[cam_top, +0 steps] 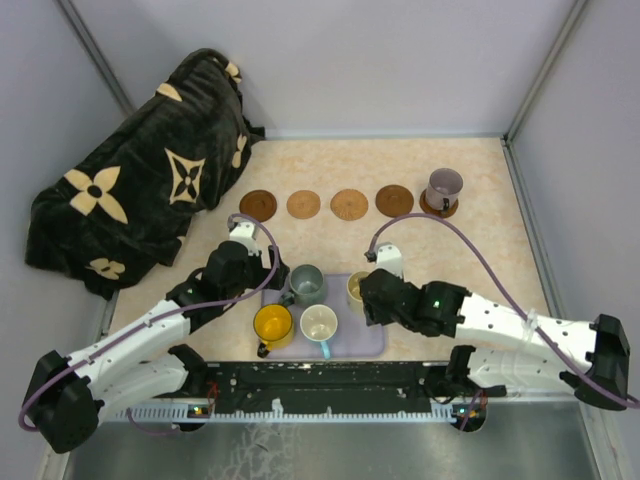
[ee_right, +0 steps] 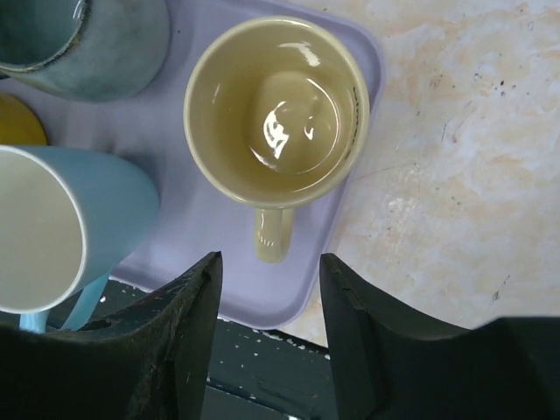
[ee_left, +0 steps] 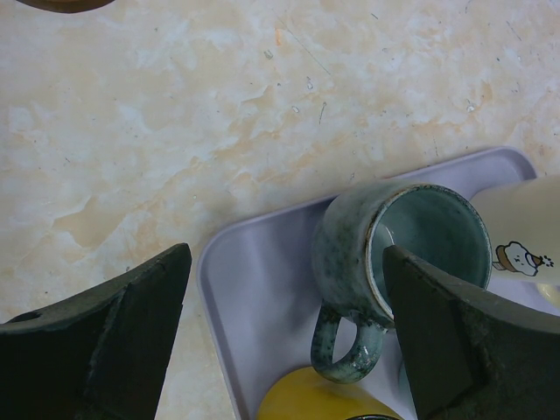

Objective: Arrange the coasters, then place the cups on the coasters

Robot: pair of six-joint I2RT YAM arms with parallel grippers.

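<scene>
Coasters [cam_top: 303,204]: five wooden discs in a straight row across the far part of the table [cam_top: 330,170], starting just right of the dark flowered blanket [cam_top: 140,200]; the four on the left are bare; the rightmost carries the mauve cup [cam_top: 444,186], upright. Nearer the arms: left gripper [cam_top: 275,283] hangs over the left end of the lavender tray [cam_top: 372,342], jaws spread wide, nothing in them; in its wrist view one finger [ee_left: 455,341] overlaps the rim of the grey-green cup [ee_left: 346,254], the other sits over bare table past the tray edge; contact with the cup: cannot tell. Four cups upright on the tray: grey-green far-left, yellow-orange cup [cam_top: 272,324] near-left, cream cup [cam_top: 319,323] with light-blue handle beside it, pale yellow cup [cam_top: 357,288] far-right. Right gripper [ee_right: 269,271] sits above the pale yellow cup's handle, jaws part-way apart, handle lined up in the gap, neither finger touching it; holding nothing.
</scene>
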